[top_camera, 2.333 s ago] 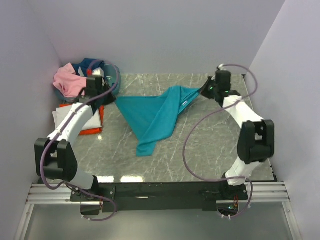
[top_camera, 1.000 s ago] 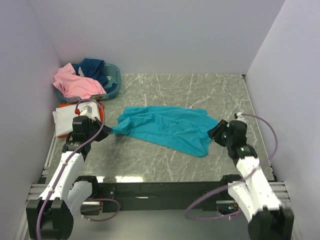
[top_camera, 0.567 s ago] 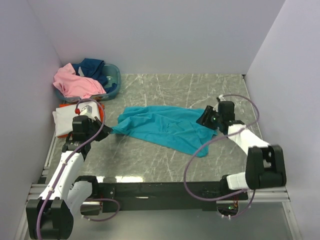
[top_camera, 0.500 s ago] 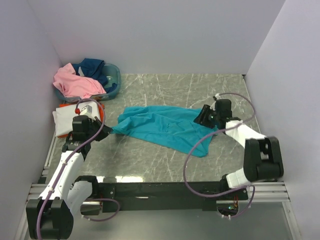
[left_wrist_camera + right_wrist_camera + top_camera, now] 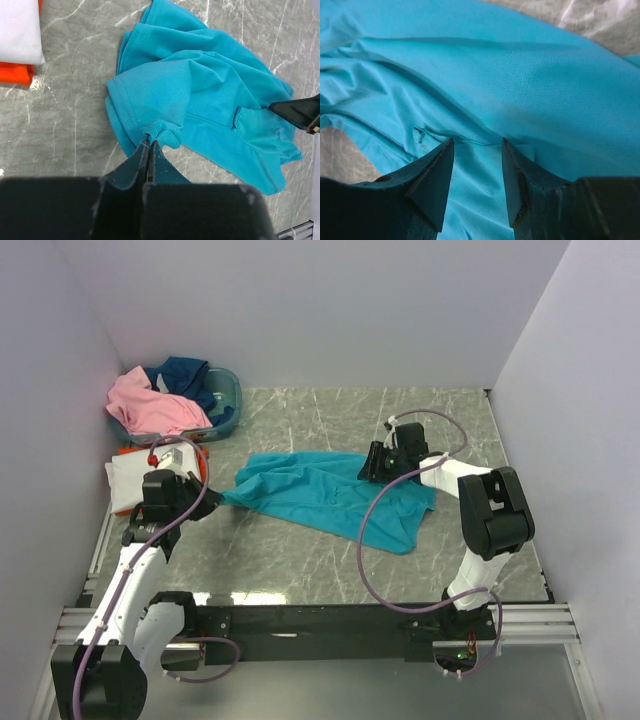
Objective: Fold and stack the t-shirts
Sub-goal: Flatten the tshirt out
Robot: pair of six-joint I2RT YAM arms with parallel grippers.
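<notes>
A teal t-shirt point(image 5: 330, 495) lies crumpled and spread across the middle of the marble table point(image 5: 300, 570). My left gripper point(image 5: 215, 500) is shut on a bunched fold at the shirt's left end point(image 5: 149, 141). My right gripper point(image 5: 372, 468) sits low over the far right part of the shirt. It is open, with teal cloth point(image 5: 485, 90) between and under its fingers point(image 5: 432, 175) and no grip on it. A pink t-shirt point(image 5: 150, 405) and a navy one point(image 5: 190, 375) hang out of the basket. A white t-shirt point(image 5: 125, 480) lies folded on an orange one point(image 5: 199, 468) at the left edge.
The blue-grey basket point(image 5: 232, 400) stands at the back left corner. Pale walls close in the table on the left, back and right. The white and orange stack point(image 5: 20, 30) lies just left of my left arm. The right gripper's black tip point(image 5: 300, 111) shows at the shirt's right side.
My right gripper has left the shirt's right end and moved lower and to the left, onto the shirt's far right part. The left gripper has kept its hold while moving lower and toward the front.
</notes>
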